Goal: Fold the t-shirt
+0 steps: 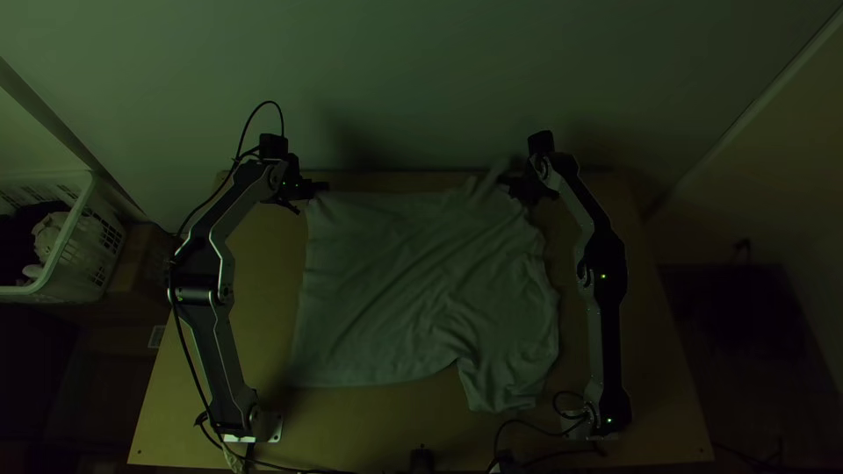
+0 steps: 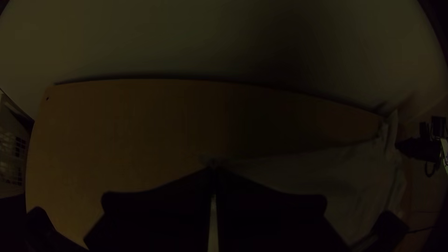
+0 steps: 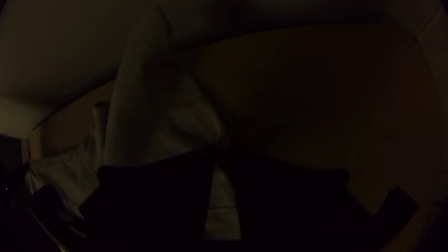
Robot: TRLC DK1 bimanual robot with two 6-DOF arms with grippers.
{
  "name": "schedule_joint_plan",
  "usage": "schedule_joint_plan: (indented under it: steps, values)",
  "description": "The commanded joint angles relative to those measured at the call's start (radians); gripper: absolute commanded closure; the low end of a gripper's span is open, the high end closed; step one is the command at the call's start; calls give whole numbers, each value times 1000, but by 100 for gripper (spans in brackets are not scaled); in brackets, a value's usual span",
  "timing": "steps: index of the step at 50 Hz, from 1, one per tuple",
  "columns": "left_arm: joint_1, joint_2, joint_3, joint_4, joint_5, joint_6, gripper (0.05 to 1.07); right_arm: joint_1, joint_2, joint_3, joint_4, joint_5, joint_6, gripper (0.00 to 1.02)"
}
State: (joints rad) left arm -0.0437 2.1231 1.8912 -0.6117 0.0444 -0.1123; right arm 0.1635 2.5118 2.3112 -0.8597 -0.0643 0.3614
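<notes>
Left wrist view: the left gripper (image 2: pixel 213 168) pinches the t-shirt (image 1: pixel 404 281) at a far corner, its jaws together. Spread on the table (image 1: pixel 255 333), the cloth looks light, soft, prone to sag. The right gripper's (image 3: pixel 219 151) jaws pinch it near the far sleeve, a sensible hold.

Pale t-shirt (image 1: pixel 413 290) spread on table, far sleeve raised, lower edges rumpled

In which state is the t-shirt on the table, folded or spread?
Spread, though wrinkled: the t-shirt lies wide across the table, with one sleeve sticking out toward the near edge.
</notes>
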Motion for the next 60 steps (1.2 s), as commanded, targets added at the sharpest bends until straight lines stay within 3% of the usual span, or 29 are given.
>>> schedule_joint_plan:
  steps: [1, 30, 60]
  values:
    - [5, -49, -24, 3, 5, -17, 105, 1, 22, 13, 4, 0, -10, 100]
    - [41, -86, -53, 7, 6, -26, 105, -107, -76, -15, -30, 57, -26, 100]
    - [36, -187, -132, 4, 9, -35, 105, -84, -231, -99, -147, 55, -35, 100]
